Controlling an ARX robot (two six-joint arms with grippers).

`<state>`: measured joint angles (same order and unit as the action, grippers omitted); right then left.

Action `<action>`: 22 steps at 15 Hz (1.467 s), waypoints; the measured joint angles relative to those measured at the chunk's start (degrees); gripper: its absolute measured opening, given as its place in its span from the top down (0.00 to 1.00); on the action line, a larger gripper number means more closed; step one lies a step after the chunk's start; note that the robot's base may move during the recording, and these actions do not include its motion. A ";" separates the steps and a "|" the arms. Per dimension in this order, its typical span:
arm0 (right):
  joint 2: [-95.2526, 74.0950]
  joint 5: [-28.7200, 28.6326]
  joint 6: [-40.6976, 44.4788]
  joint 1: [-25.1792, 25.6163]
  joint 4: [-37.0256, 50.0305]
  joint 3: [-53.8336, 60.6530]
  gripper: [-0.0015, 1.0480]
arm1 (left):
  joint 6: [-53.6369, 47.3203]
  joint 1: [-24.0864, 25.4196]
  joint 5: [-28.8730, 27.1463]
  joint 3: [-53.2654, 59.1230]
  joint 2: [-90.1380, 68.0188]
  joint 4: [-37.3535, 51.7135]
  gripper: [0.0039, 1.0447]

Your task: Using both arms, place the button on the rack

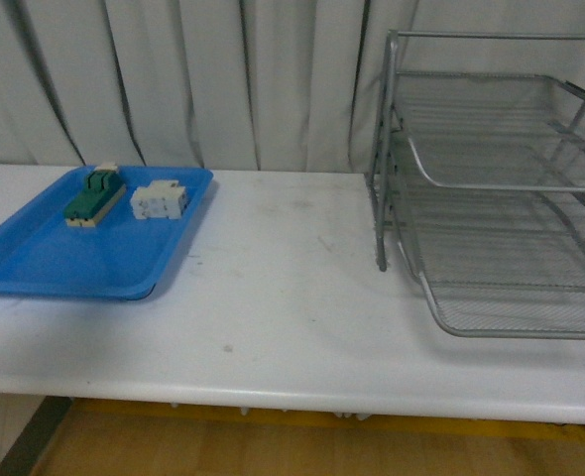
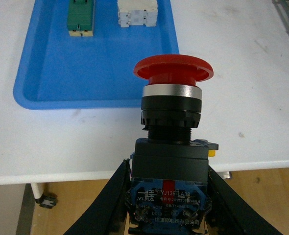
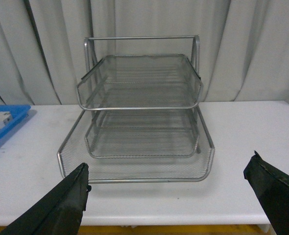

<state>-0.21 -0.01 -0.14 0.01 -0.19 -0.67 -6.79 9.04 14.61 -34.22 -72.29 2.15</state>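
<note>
The button [image 2: 171,122], with a red mushroom cap, silver ring and black-blue body, stands upright in the left wrist view. My left gripper [image 2: 169,183] is shut on its blue lower block, one black finger [image 2: 110,200] on each side. It hangs over the table's front edge, just short of the blue tray. The rack [image 1: 491,198] is a silver three-tier wire mesh tray at the table's right. In the right wrist view the rack [image 3: 139,105] faces me, and my right gripper [image 3: 169,164] is open and holds nothing, well back from the rack, out in front of the table's front edge.
A blue tray [image 1: 94,253] lies at the table's left, holding a green-topped beige block [image 1: 94,196] and a white blocky part [image 1: 159,199]. White tabletop [image 1: 292,288] stretches between the tray and the rack. A grey curtain hangs behind.
</note>
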 joint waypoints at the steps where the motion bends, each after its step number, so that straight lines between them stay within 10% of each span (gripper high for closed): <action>1: 0.00 0.00 0.00 0.00 0.00 0.00 0.06 | -0.04 0.17 -0.02 0.13 -0.02 0.09 0.66; 11: 0.00 0.02 0.00 0.00 0.11 0.00 0.06 | 0.35 -1.75 0.20 1.51 -0.46 1.22 0.66; 19: 0.00 0.09 0.00 0.00 -0.02 0.00 0.06 | 8.24 -32.52 -7.41 -18.16 -24.90 5.92 0.66; 22: 0.00 0.09 0.00 0.00 -0.02 0.00 0.06 | 8.35 -32.96 -9.53 -26.08 -33.62 2.05 0.66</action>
<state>-0.21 0.08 -0.14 0.01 -0.21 -0.67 1.56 -23.92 5.08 -60.29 -105.91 4.21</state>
